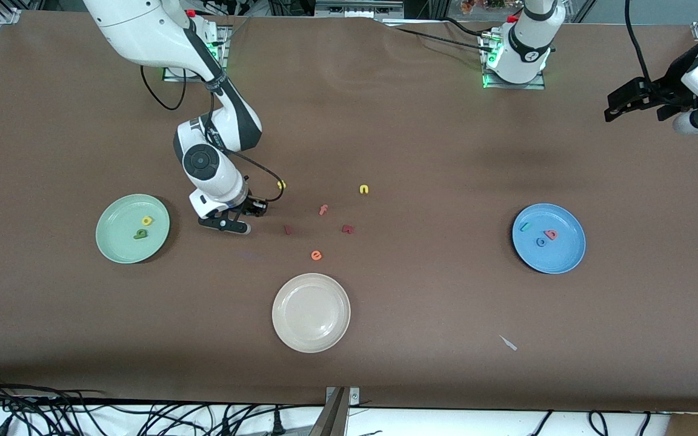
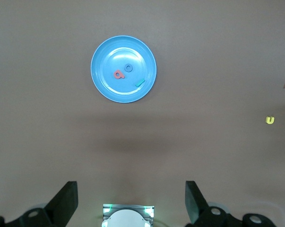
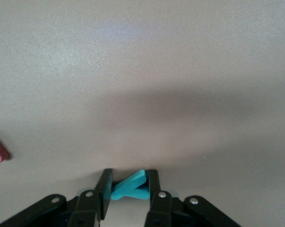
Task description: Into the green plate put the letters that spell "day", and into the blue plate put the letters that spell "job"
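Observation:
My right gripper (image 3: 129, 188) is shut on the teal y (image 3: 137, 180), pinched between both fingers close to the brown table. In the front view the right gripper (image 1: 228, 225) is low, between the green plate (image 1: 119, 242) and the loose letters. The green plate holds the yellow a (image 1: 146, 221) and the dark green d (image 1: 140, 234). The blue plate (image 1: 561, 254) holds the teal j (image 1: 525, 227), the salmon b (image 1: 550, 234) and the blue o (image 1: 541, 242). My left gripper (image 1: 634, 100) waits open, high over the left arm's end of the table, looking down on the blue plate (image 2: 104, 80).
A cream-white plate (image 1: 311, 312) lies nearer the front camera, mid-table. Loose letters lie between the plates: a yellow s (image 1: 281, 184), a yellow n (image 1: 363, 189), a salmon f (image 1: 323, 209), an orange e (image 1: 316, 255), and two dark red ones (image 1: 288, 229) (image 1: 348, 229). A white scrap (image 1: 508, 343) lies near the front edge.

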Robot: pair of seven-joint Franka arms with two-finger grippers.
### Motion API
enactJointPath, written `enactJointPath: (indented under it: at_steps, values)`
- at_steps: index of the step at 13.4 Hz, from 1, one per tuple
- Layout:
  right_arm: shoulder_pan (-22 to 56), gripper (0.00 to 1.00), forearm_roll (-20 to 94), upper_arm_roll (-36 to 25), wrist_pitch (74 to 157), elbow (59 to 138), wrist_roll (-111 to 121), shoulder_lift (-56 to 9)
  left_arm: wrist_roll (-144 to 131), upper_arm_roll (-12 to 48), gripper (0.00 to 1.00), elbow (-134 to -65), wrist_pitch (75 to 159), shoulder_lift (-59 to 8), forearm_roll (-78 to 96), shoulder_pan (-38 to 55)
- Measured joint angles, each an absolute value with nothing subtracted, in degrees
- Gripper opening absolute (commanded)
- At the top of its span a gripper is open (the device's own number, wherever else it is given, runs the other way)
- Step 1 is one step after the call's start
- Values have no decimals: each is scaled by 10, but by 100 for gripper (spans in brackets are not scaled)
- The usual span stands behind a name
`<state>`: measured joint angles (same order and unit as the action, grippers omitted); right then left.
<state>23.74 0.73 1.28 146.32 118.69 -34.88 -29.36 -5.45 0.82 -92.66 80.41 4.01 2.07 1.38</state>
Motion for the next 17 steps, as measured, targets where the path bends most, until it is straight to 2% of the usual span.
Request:
enactJointPath:
  at_steps: [5,11,14,17]
  values:
    - [237,16,7,13,1456,1182,-345,-294,-54,9,100,-927,804,40,21,14]
    - [236,16,7,11,1383,1138,-326,-294,-57,36,100,-926,804,40,21,16]
    - [235,16,7,-6,1348,1118,-285,-294,-57,37,100,-921,804,40,21,16]
    - [234,16,7,-48,1312,1106,-193,-290,-57,39,100,-916,804,40,21,16]
